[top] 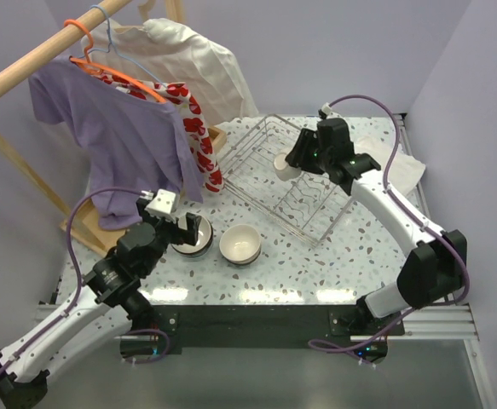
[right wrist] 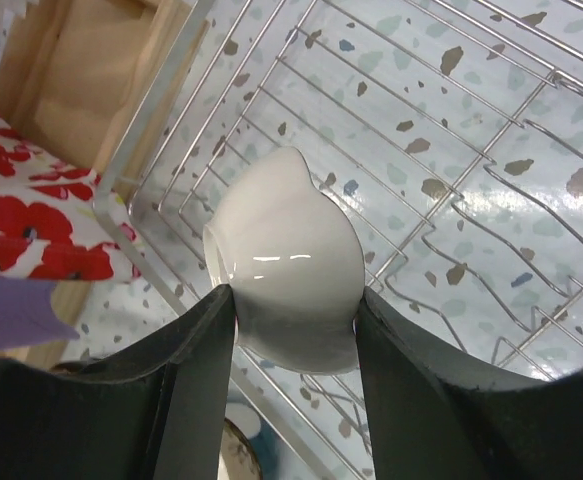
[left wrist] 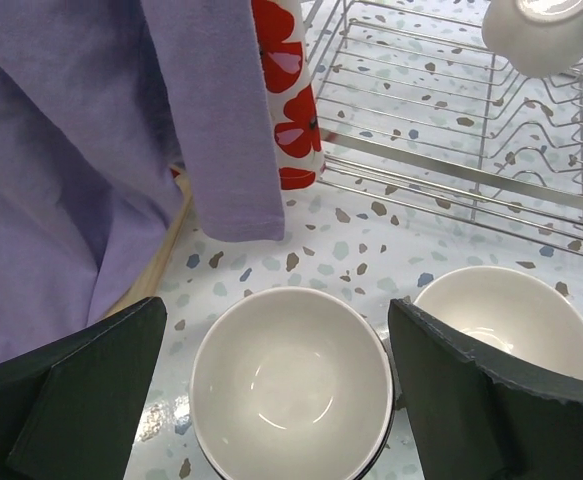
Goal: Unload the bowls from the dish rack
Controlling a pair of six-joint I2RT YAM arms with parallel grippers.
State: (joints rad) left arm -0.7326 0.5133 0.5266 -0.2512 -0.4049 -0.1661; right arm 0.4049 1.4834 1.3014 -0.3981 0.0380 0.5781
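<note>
Terrazzo table [top: 299,273]: first bowl [top: 193,239] and second bowl [top: 239,244] parked toward near left corner, side by side. My left gripper [left wrist: 286,390] hovers above first, jaws wide, holding nothing. My right gripper [right wrist: 293,310] clamps white bowl [right wrist: 286,250] over dish rack [top: 316,213] at far edge, high enough to clear wires, I judge.

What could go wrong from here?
1. The right gripper pinches the white bowl by its curved outside above the dish rack; it might slip and drop onto the wires.
2. The open left gripper is still above the left bowl, with a second bowl close beside it; a sideways move lower down could knock them together.
</note>
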